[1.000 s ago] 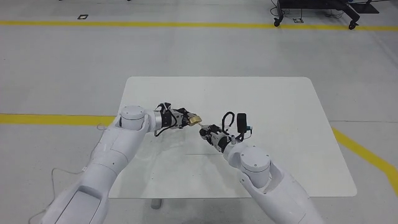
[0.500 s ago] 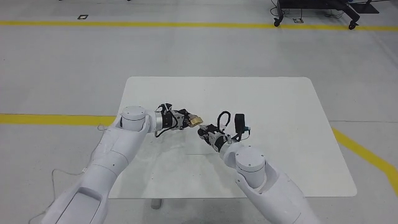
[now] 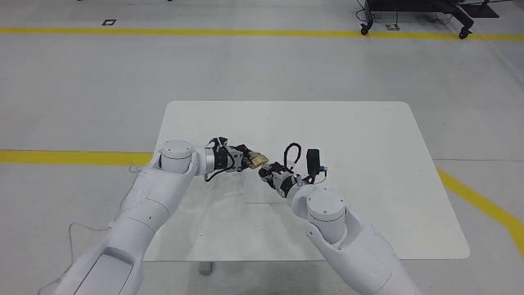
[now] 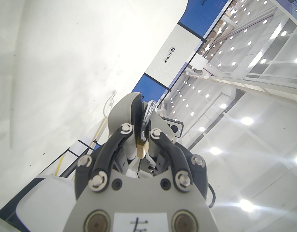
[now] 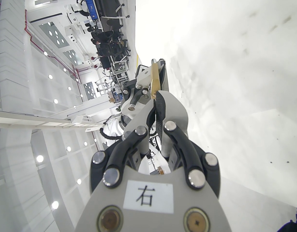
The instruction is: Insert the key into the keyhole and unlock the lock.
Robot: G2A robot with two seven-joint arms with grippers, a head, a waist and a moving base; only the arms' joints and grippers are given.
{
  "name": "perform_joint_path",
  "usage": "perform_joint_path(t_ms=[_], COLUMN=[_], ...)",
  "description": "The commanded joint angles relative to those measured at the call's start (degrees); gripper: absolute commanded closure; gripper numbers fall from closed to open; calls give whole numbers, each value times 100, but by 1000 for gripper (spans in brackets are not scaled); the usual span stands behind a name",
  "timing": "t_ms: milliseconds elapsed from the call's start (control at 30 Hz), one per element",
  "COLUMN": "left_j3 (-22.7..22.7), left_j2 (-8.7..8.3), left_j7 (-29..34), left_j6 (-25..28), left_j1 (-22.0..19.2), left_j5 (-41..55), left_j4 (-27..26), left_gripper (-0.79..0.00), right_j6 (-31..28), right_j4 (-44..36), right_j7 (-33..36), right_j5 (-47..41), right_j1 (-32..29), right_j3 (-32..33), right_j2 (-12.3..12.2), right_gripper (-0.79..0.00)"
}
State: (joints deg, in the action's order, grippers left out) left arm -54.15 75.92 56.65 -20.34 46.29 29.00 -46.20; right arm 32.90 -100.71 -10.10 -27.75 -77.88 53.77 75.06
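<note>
A white table [image 3: 368, 131] stands on a pale floor [image 3: 246, 74] marked with yellow lines [image 3: 246, 30]. Above the table's middle the brass lock [image 3: 259, 160] is clamped in the left gripper [image 3: 249, 157]. The right gripper [image 3: 268, 173] is placed just beside the lock, nearly touching it. Its fingers are pressed together, and the key is judged to be pinched between the pads, though it is hidden there.

Over the last second the right arm [image 3: 327, 209] has been brought forward and inward. The gap to the lock has thus been narrowed, while the left arm [image 3: 164, 180] has been kept almost still. Insertion is therefore judged to be already made. How deep the tip is seated in the keyhole cannot be told. A release by the right gripper is called for before any turn is made.
</note>
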Motion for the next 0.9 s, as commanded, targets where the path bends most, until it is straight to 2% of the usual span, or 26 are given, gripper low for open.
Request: perform_joint_path(t_ms=[0, 67, 100, 167, 200, 400, 467, 600, 867], left_j3=[7, 8, 5, -6, -9, -46, -75, -234, -302], left_j2=[2, 3, 4, 2, 2, -3, -18, -43, -67], left_j7=[10, 20, 23, 29, 33, 42, -155, -16, -23], left_j6=[-1, 2, 5, 13, 18, 113, 378, 669, 938], left_j1=[-1, -6, -10, -21, -26, -37, -44, 39, 144], left_j5=[-4, 0, 6, 17, 15, 45, -95, 136, 121], left_j4=[0, 9, 11, 23, 26, 37, -20, -124, -246], left_gripper=[0, 0, 0, 0, 0, 0, 0, 0, 0], right_j6=[4, -7, -24, -59, -99, -344, -442, -892, -892], right_j4=[65, 108, 131, 148, 140, -91, -265, -593, -593], right_j7=[-14, 29, 56, 98, 138, 596, 1081, 2243, 2243], right_j5=[-19, -61, -68, -82, -100, -59, -59, -168, -168], right_j1=[53, 93, 106, 112, 99, -120, -224, -626, -626], right_j3=[-6, -15, -14, 1, 21, 250, 464, 1125, 1125], right_j2=[22, 42, 48, 58, 60, 6, -58, -223, -223], right_gripper=[0, 0, -52, -588, -785, -785, -785, -785, -785])
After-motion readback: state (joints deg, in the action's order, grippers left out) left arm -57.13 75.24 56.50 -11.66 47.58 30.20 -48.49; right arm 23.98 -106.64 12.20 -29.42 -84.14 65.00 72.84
